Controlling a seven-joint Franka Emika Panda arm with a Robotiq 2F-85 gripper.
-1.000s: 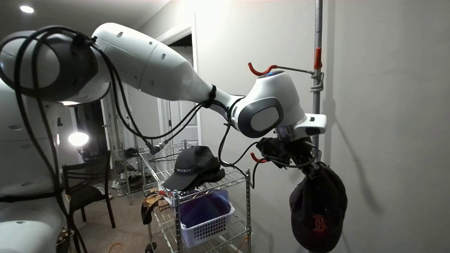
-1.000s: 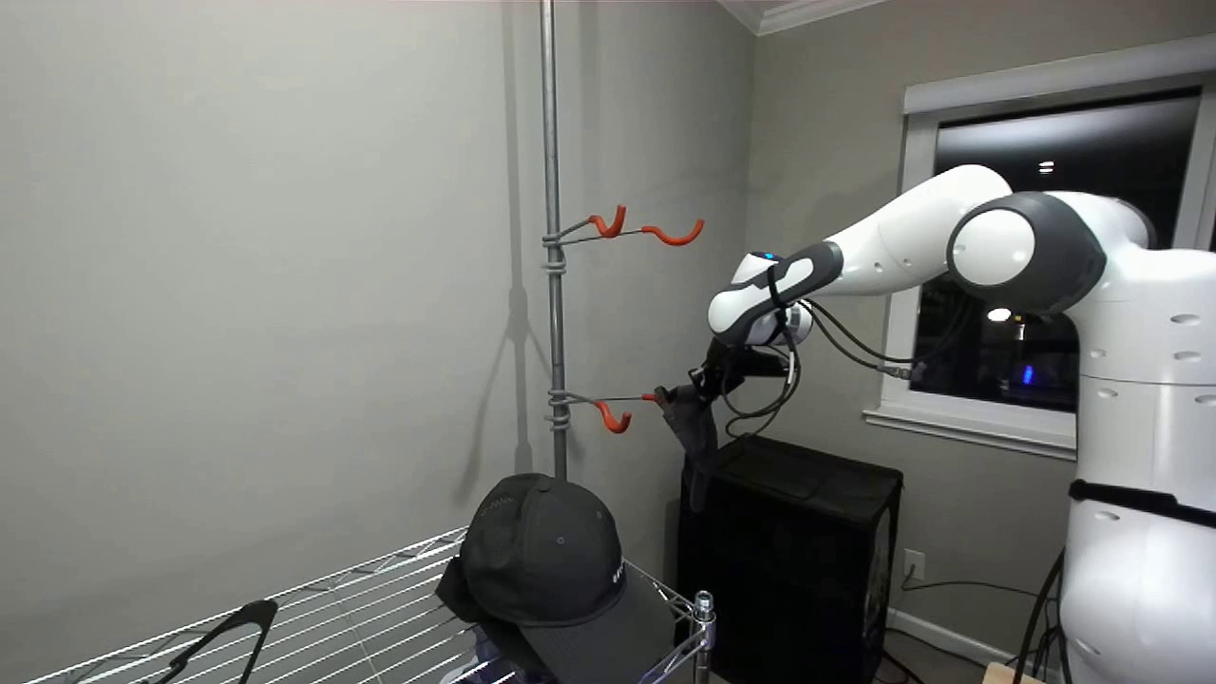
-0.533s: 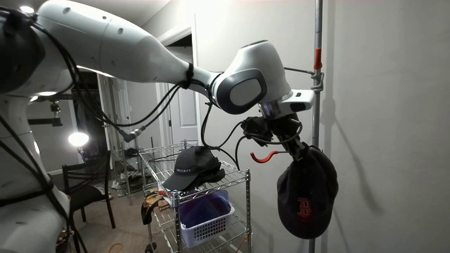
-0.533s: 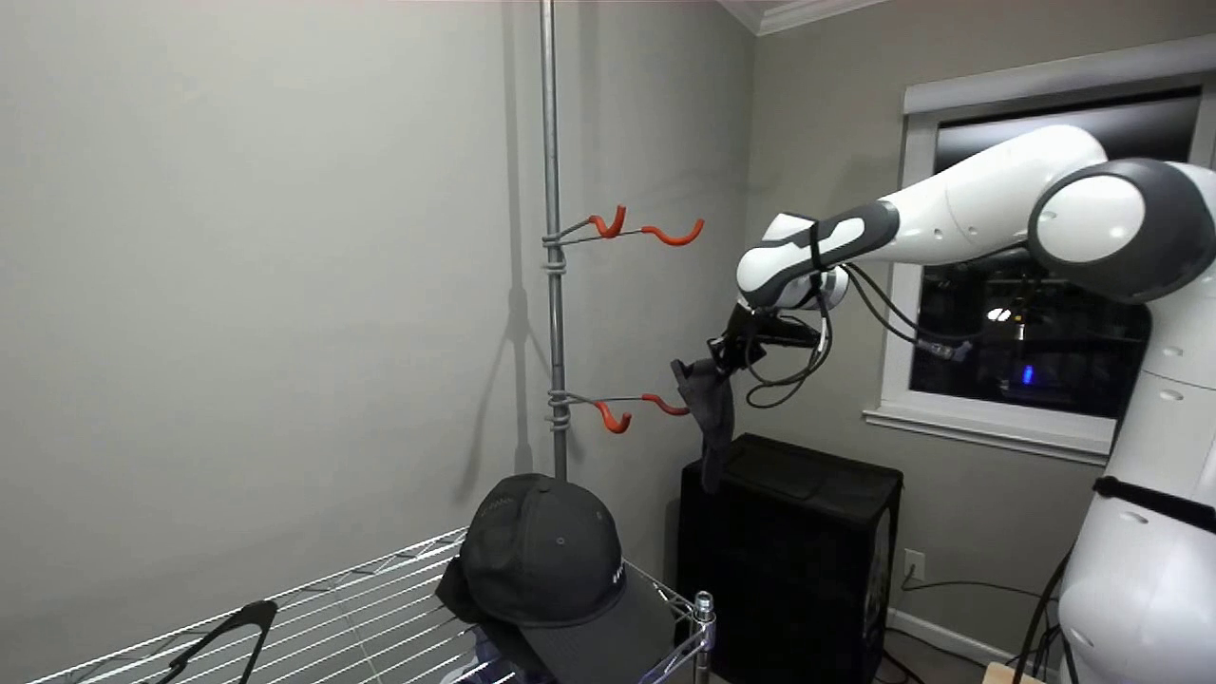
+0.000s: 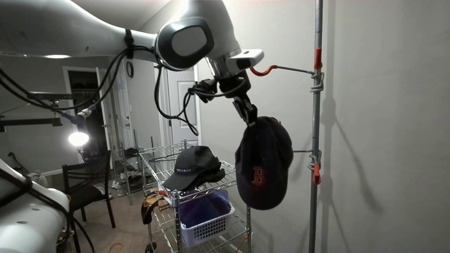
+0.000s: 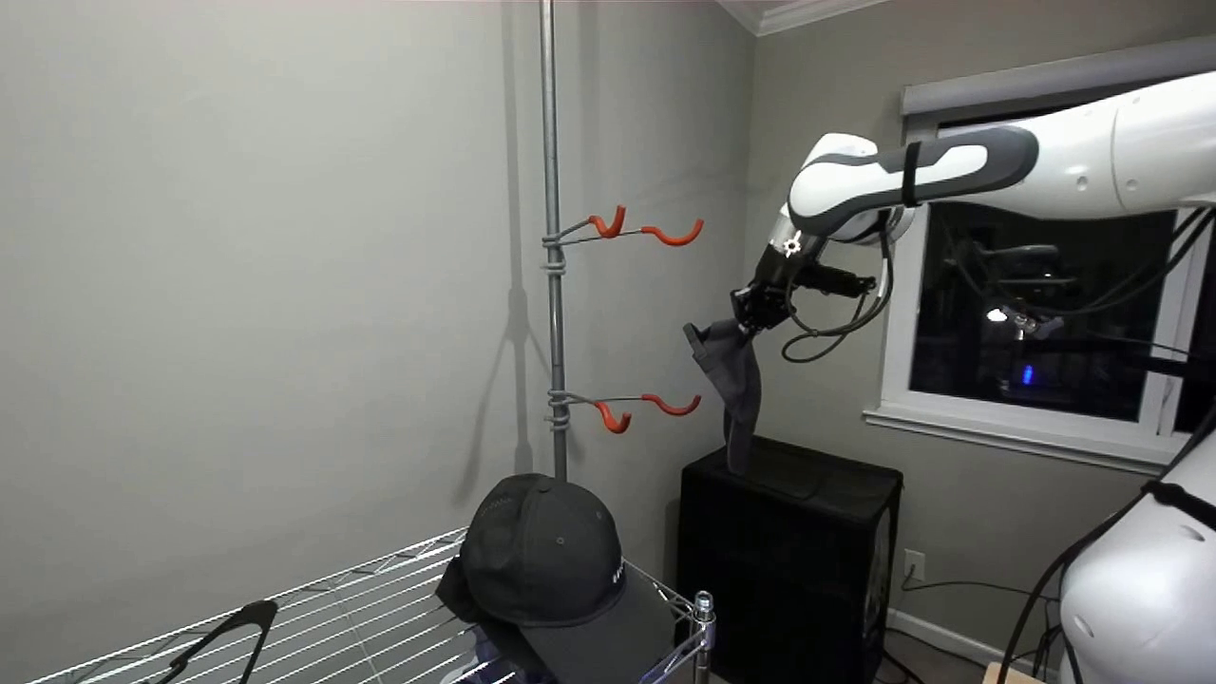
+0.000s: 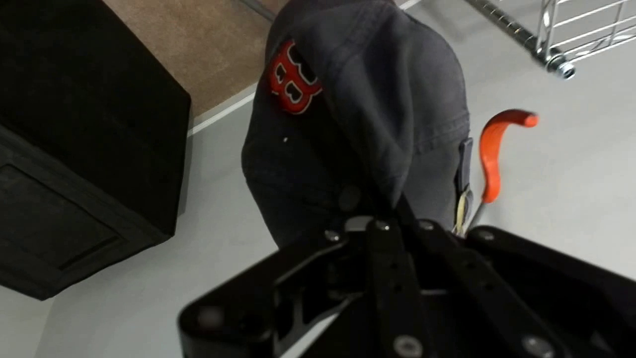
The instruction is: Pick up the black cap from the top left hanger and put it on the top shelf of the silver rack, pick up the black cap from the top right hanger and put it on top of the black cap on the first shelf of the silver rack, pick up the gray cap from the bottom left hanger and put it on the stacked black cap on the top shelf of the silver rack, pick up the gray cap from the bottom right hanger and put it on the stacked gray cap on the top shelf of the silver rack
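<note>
The claw (image 5: 251, 123), nearly closed, pinches a dangling cap (image 5: 264, 164); carried too low toward nine o'clock in an exterior view, it could topple the stacked caps (image 5: 196, 166).

The pincer (image 7: 398, 215) grips a dark, red-lettered cap (image 7: 357, 119).

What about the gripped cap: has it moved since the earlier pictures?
Yes: in an exterior view, the gripped cap moved up and left, away from the pole.
</note>
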